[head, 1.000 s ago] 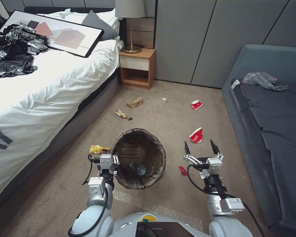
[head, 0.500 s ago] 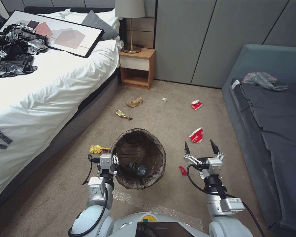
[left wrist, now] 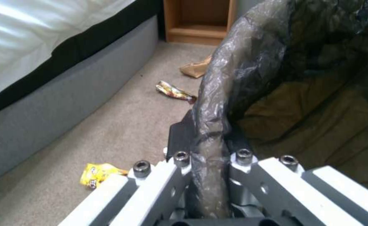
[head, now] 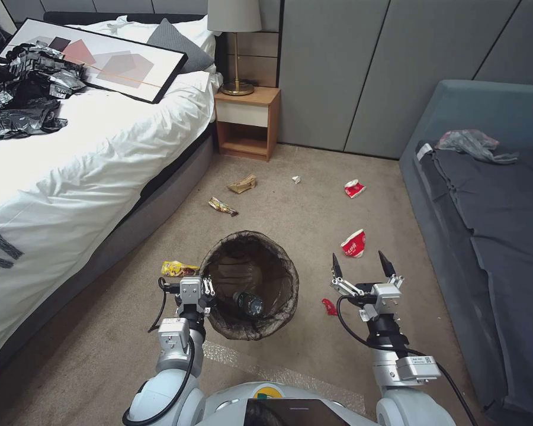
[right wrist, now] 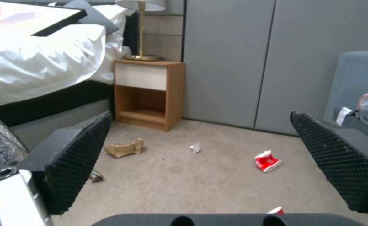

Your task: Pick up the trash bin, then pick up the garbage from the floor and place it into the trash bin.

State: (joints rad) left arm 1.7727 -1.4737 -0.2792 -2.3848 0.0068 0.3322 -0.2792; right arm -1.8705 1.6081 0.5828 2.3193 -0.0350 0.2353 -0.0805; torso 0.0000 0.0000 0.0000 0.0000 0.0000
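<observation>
The trash bin (head: 281, 263), lined with a dark bag, is held just in front of me, and my left gripper (head: 205, 291) is shut on its near-left rim. The left wrist view shows that gripper (left wrist: 209, 147) pinching the liner-covered rim (left wrist: 242, 69). A clear bottle (head: 251, 303) lies inside the bin. My right gripper (head: 361, 265) hovers open to the right of the bin with nothing between its fingers (right wrist: 81, 147). Just beyond it lies a red-and-white packet (head: 353, 243), and a small red scrap (head: 329, 306) lies to its left. A yellow wrapper (head: 177, 268) lies beside the left gripper.
Farther off on the carpet lie a snack wrapper (head: 222, 206), a brown paper bag (head: 242, 184), a white tissue scrap (head: 296, 179) and a second red packet (head: 354, 188). A bed (head: 89, 154) borders the left, a grey sofa (head: 491, 225) the right, a nightstand (head: 247, 121) the back.
</observation>
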